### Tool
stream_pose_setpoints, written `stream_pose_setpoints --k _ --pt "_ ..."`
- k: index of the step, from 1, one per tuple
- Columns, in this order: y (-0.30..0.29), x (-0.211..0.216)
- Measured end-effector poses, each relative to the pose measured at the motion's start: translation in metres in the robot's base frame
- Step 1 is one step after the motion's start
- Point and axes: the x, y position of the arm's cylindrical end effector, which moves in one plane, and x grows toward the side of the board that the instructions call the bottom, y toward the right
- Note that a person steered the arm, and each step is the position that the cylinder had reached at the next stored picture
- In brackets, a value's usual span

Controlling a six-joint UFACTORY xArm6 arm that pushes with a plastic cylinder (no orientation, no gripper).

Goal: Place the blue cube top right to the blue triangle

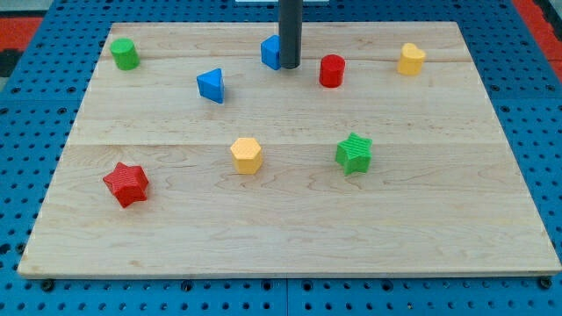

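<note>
arm: a straight dark rod drops vertically from the view's top edge, far centre | tip [289, 67]: lower end down at table height | pose: upright, no visible tilt | upper arm: out of view

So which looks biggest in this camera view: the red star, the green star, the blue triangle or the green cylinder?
Largest to smallest as they look:
1. red star
2. green star, close behind
3. blue triangle and green cylinder, too alike to rank.
The stars lie nearer the view's bottom, which may enlarge them.
</note>
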Motion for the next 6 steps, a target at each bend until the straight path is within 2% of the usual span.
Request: stream_pose_setpoints --k 1,2,3,4,6 --pt "0.036 -0.002" --pt "0.049 -0.025" --pt "0.018 -0.047" --pt "-0.008 -0.048" --pt "-0.001 -0.041"
